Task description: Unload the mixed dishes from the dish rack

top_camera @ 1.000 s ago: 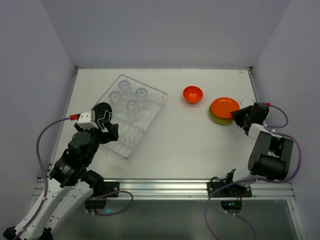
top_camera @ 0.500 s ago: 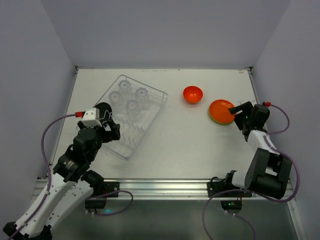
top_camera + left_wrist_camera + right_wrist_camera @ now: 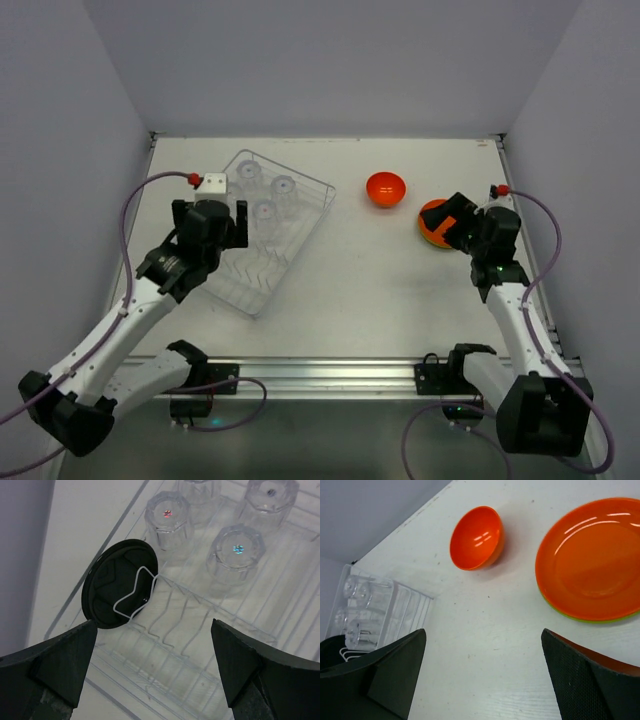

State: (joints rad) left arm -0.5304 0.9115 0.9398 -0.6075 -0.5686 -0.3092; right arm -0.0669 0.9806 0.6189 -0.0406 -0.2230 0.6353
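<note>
The left fingers (image 3: 55,660) are spread wide and hold nothing. Just ahead, between them, the black plate (image 3: 116,584) stands on edge in the dish rack (image 3: 258,280), with four glasses (image 3: 169,522) (mouths down) beyond it. The right fingers (image 3: 385,670) also gape empty. Ahead of them on the bench (image 3: 495,645) lie the bowl (image 3: 476,537) and the orange-red plate (image 3: 592,560), stacked on the green plate (image 3: 585,621).

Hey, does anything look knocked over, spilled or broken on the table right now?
Nothing stands out. The black plate stands on edge in the rack beside four glasses; the orange plate lies neatly on a green one, the bowl nearby. No spills.
</note>
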